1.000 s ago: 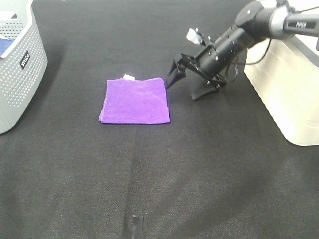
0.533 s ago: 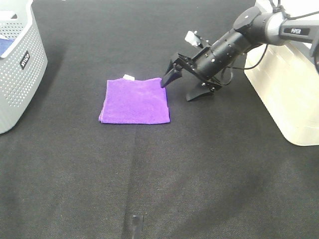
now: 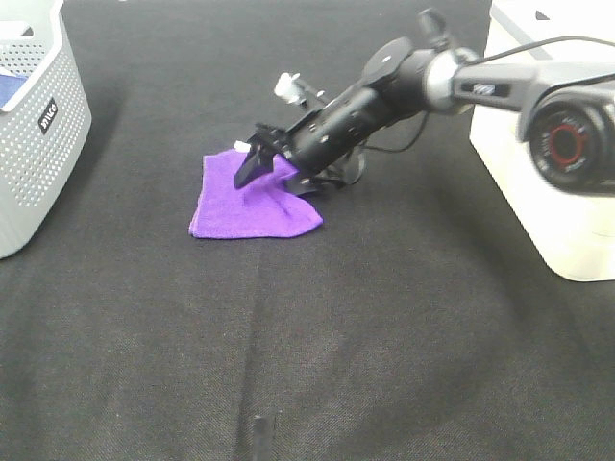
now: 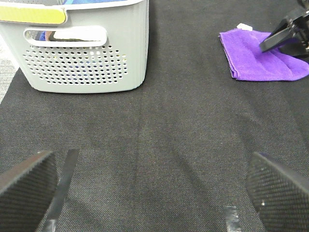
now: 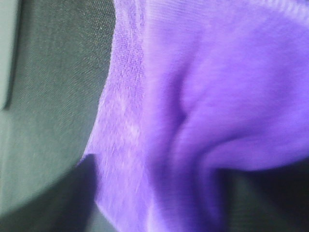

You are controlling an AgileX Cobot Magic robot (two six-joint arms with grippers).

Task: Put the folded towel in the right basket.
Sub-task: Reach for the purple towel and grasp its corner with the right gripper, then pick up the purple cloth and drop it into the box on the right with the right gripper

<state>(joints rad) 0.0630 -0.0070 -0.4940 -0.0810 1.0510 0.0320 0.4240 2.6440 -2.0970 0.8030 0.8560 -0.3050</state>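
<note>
The folded purple towel (image 3: pixel 235 204) lies on the black table, left of centre, its right side rumpled. My right gripper (image 3: pixel 279 176) reaches across it with jaws apart: one finger rests on the towel's top, the other at its right edge. The right wrist view is filled by creased purple towel (image 5: pixel 217 96). The towel (image 4: pixel 256 60) and a right finger (image 4: pixel 282 35) show in the left wrist view. The cream right basket (image 3: pixel 553 192) stands at the right edge. My left gripper (image 4: pixel 154 193) is open and empty, well above the near table.
A grey perforated basket (image 3: pixel 38 125) stands at the far left and also shows in the left wrist view (image 4: pixel 82 58); something blue lies inside it. Black cloth covers the table (image 3: pixel 384 336).
My right gripper has moved left from beside the towel's right back corner onto the towel. The towel's right side has been pushed in and rumpled.
</note>
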